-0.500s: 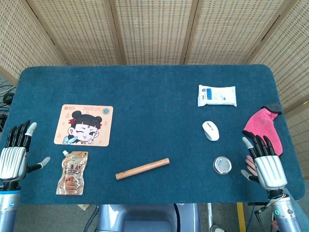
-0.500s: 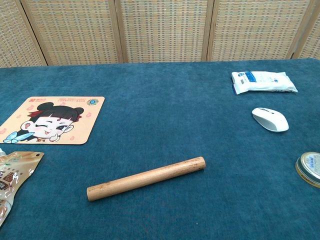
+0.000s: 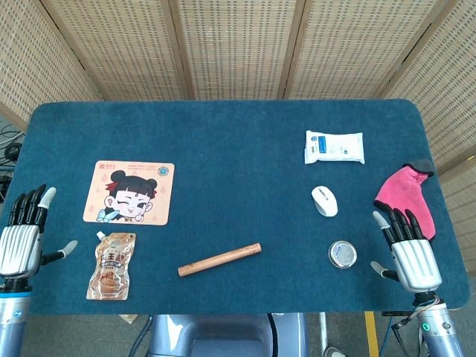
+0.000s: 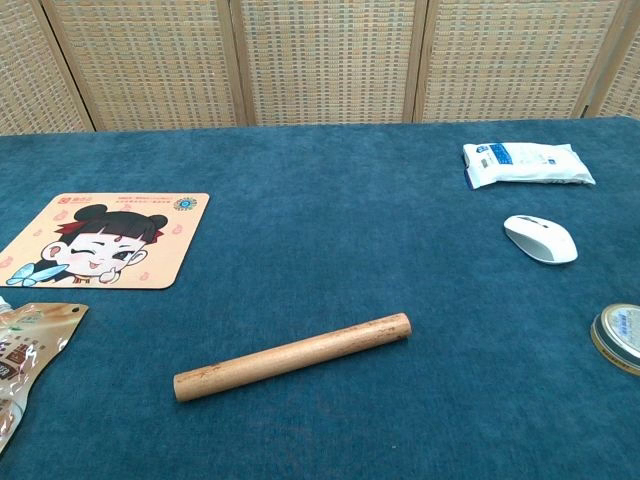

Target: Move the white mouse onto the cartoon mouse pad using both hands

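A white mouse (image 3: 324, 201) sits upright on a blue table (image 3: 223, 141), small, smooth and rounded, with a grey wheel line down its back. Taking the mouse as landmark: the pad (image 3: 129, 193), showing a winking cartoon girl, lies far to its left, well apart; a white wipes pack (image 3: 334, 146) lies just behind it, a round tin (image 3: 342, 254) just in front, a pink glove (image 3: 403, 191) to its right. The right hand (image 3: 407, 249) hovers in front and right of it, fingers spread, holding nothing; the left hand (image 3: 22, 236) waits far left, also spread and empty. Likely risks: the slick shell may slip from the fingers, the reach may knock the tin, or the handover may drop it near the wooden rod (image 3: 219, 259).
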Available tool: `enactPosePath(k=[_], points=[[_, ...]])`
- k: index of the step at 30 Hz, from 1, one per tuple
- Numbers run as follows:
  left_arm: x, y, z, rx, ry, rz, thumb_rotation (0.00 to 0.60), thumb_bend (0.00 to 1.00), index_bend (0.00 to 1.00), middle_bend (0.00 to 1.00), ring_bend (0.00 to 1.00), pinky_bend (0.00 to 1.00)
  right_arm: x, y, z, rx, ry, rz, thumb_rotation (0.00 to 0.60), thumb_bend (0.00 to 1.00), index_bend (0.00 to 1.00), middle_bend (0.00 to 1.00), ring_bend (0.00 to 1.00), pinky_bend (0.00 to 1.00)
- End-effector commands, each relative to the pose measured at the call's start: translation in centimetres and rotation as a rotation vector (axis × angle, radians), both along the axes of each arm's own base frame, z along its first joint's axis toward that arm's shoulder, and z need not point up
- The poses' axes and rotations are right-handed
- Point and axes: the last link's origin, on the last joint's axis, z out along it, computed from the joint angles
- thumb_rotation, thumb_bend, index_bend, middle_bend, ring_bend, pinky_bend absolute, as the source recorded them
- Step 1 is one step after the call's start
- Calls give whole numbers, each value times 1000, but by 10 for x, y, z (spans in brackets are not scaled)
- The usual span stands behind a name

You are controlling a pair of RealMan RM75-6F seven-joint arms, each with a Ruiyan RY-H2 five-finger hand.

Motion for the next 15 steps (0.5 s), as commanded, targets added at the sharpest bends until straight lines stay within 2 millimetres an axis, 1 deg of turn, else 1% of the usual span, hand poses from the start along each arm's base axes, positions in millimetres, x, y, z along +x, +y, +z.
enactPosePath(k=[1, 15], points=[[0, 1, 1, 1, -1, 1, 600, 0, 0, 0, 0, 0, 0, 0, 0, -2, 2, 2, 600, 0, 0, 0, 0, 0], [-1, -1, 0, -7, -11, 11, 600, 0, 0, 0, 0, 0, -1, 0, 1, -2, -8, -1, 600, 0, 0, 0, 0, 0]])
